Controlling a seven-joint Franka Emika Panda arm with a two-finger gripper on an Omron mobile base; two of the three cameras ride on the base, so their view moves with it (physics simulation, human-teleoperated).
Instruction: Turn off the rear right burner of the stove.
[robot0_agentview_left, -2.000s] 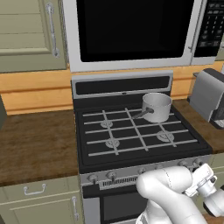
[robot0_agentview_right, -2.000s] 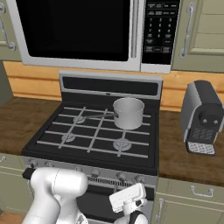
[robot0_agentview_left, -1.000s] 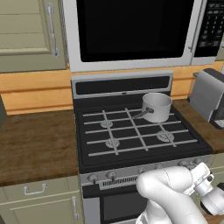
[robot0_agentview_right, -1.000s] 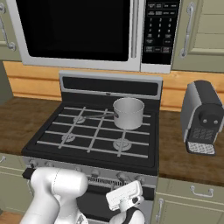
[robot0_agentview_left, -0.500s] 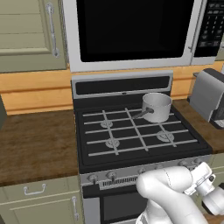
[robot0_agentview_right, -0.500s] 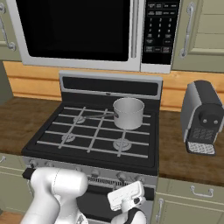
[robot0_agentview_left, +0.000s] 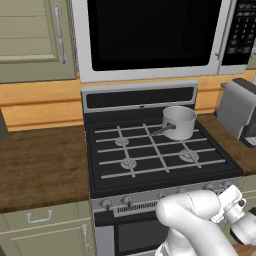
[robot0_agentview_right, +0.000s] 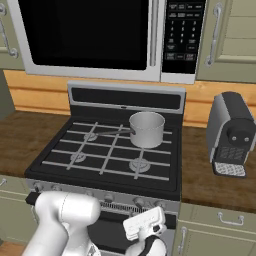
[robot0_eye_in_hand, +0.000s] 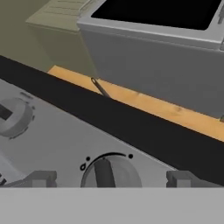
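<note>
A white arm reaches low in front of the stove (robot0_agentview_left: 155, 150), a wide black gas range that fills the centre of both base views beneath a silver microwave (robot0_agentview_right: 100, 37). In the left base view the gripper (robot0_agentview_left: 235, 207) sits at the lower right of the frame, level with the right end of the stove's silver knob panel; in the right base view it appears at the bottom centre (robot0_agentview_right: 145, 225), just below that panel.

The hand view looks along the jaws at the panel from very close. One round silver knob (robot0_eye_in_hand: 109, 173) lies at the bottom centre of that frame, directly ahead and midway between the two dark fingertips (robot0_eye_in_hand: 41, 178), which stand apart on either side of it, not yet touching. The knob's dark bar runs close to upright in that frame. A second knob (robot0_eye_in_hand: 15, 117) sits well off at the left edge.

A steel saucepan (robot0_agentview_left: 177, 122) rests on the rear right burner, its handle pointing toward the stove's middle. A grey coffee machine (robot0_agentview_right: 230, 132) stands on the bench to the right. The next move looks to be a short straight advance before closing on the knob.
</note>
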